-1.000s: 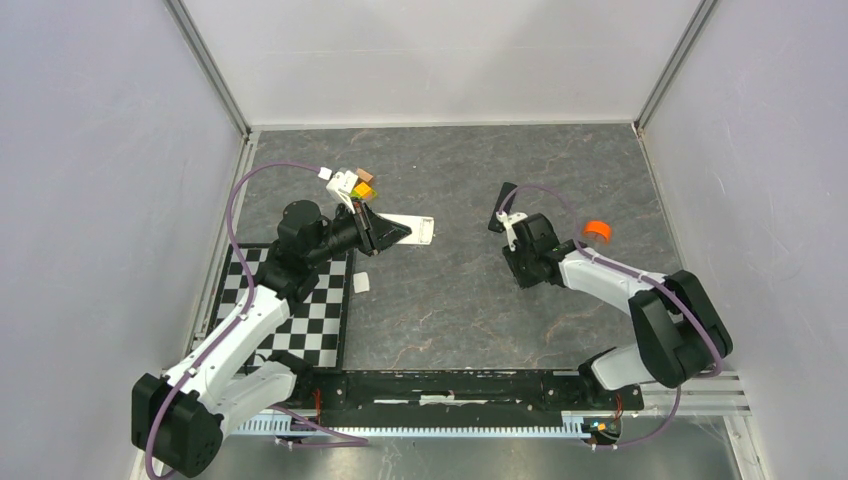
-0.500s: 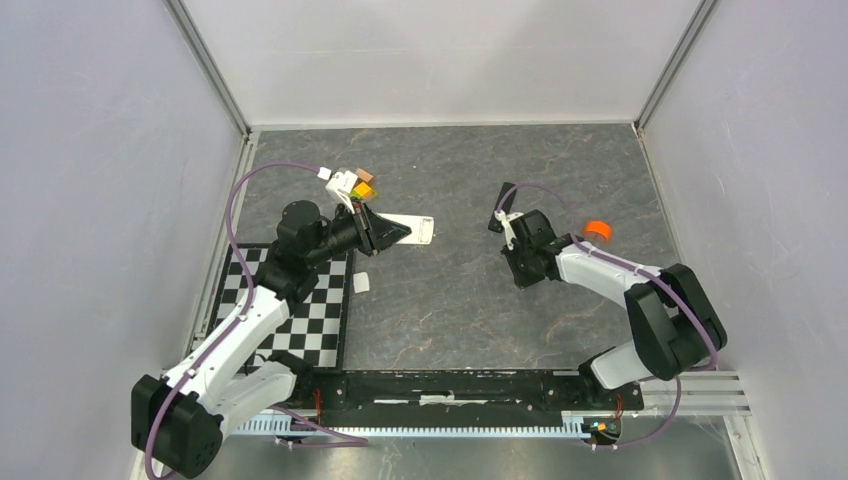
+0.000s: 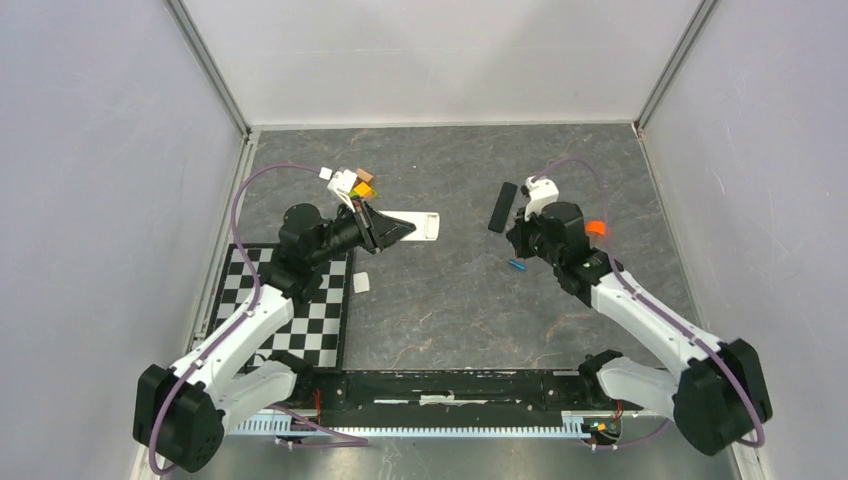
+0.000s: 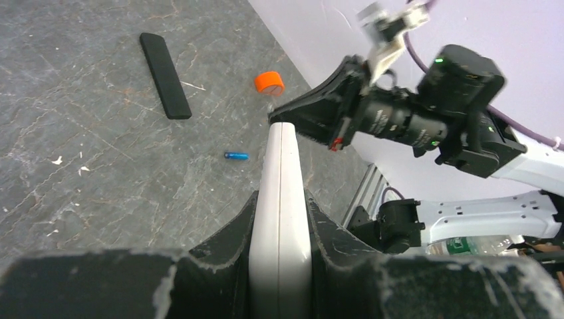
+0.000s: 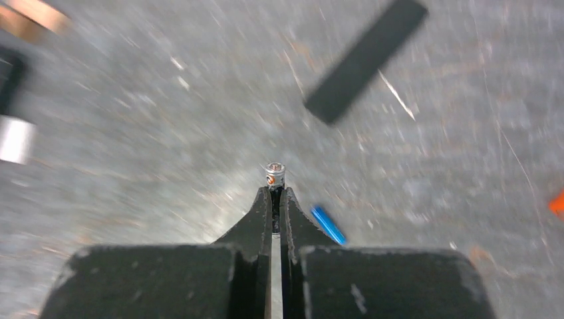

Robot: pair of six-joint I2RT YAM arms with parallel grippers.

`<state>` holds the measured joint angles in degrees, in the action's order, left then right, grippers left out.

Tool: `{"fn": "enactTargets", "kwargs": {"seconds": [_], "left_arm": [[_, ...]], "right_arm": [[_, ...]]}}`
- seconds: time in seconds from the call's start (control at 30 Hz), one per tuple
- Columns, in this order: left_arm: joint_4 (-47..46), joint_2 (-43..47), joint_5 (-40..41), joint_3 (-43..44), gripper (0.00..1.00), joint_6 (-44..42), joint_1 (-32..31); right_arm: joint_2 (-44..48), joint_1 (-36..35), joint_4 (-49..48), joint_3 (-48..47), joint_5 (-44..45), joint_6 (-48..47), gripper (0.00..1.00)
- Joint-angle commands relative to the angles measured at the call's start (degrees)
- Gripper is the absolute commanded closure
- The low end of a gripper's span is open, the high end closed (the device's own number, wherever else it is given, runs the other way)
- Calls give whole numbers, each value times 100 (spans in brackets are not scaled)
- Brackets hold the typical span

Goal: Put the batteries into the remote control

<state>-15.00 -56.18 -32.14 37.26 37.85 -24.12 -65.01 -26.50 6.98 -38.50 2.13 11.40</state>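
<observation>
Remote braced, battery pinched.
The left end effector clamps the white remote control edge-on, likely steadying it for loading; the right end effector pinches one battery end-out, the blue battery lying on the table just beside it.

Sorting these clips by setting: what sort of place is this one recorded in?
Most likely a lab test cell for robots, not a home: plain pale walls enclose a grey stone-look table, a checkerboard mat lies on it, and a black mounting rail runs along the near edge.
</observation>
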Motion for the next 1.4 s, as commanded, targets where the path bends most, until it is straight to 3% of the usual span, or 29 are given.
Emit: {"fn": "enactTargets", "kwargs": {"seconds": [0.0,0.33,0.53,0.7,1.37], "left_arm": [[-1165,-173,-141,-99,98,730,-5],[-3546,-1431,-460,-291,98,2429,-18],[-4621,-1923,-442,-383,98,2872,-42],[-4832,-2006,-426,-351,98,2957,-101],[-5568,-2053,-184,-434,98,3707,-122]], "right_arm": [[503,-28,-1719,-35,-911,920,100],[710,-704,-3185,-451,-1130,1772,100],[635,-1089,-3504,-637,-1088,2138,100],[465,-1293,-3183,-841,-610,2006,100],[14,-1594,-2081,-1504,-314,1320,98]]}}
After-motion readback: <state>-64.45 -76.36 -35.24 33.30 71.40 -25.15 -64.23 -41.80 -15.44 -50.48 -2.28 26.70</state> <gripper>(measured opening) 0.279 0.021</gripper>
